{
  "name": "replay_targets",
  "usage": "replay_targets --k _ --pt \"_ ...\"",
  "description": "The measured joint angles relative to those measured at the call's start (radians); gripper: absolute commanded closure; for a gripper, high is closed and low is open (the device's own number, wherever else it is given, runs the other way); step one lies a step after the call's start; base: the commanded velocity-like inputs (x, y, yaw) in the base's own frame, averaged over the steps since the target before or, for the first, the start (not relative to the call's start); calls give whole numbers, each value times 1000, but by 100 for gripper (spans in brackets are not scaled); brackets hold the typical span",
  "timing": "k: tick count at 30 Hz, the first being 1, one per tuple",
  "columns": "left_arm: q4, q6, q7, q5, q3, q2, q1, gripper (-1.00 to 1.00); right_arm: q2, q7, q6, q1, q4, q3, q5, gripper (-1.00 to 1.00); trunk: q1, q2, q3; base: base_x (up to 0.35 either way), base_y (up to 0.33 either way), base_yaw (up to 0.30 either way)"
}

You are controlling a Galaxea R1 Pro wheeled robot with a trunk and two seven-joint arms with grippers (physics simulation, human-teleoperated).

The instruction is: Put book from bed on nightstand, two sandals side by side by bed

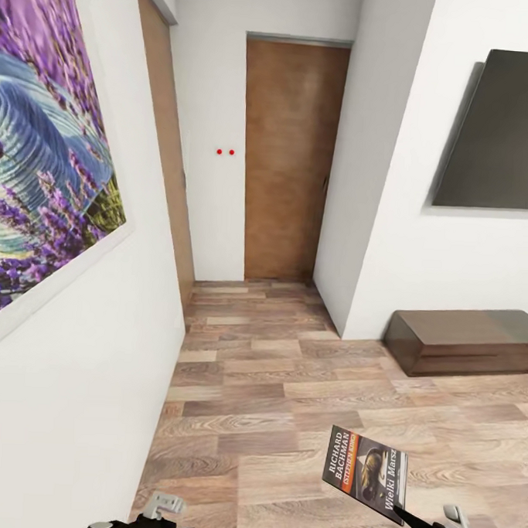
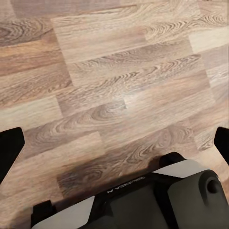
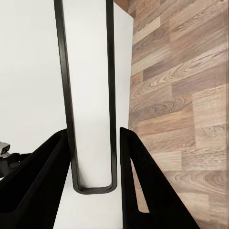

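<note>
Right gripper jaws clamp book upright; head view: cover lettering | left gripper jaws wide over floor

A big picture hangs on the left wall. A door stands straight ahead. On the right, a long low cabinet sits on the floor under a wall screen.

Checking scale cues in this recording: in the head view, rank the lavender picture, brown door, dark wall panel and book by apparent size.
1. Lavender picture, though nearness inflates it
2. Brown door
3. Dark wall panel
4. Book, held in the right gripper
</note>
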Motion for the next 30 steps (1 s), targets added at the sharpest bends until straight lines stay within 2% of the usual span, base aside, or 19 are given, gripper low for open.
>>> replay_targets --k 10,19,30 --pt "0 0 0 0 0 0 0 -100 0 0 0 0 0 0 0 100 0 0 0 329 0 -208" --pt "0 0 0 0 0 0 0 -100 0 0 0 0 0 0 0 100 0 0 0 322 0 -72" --pt "0 0 0 0 0 0 0 -100 0 0 0 0 0 -3 -1 100 1 0 0 53 0 -178"
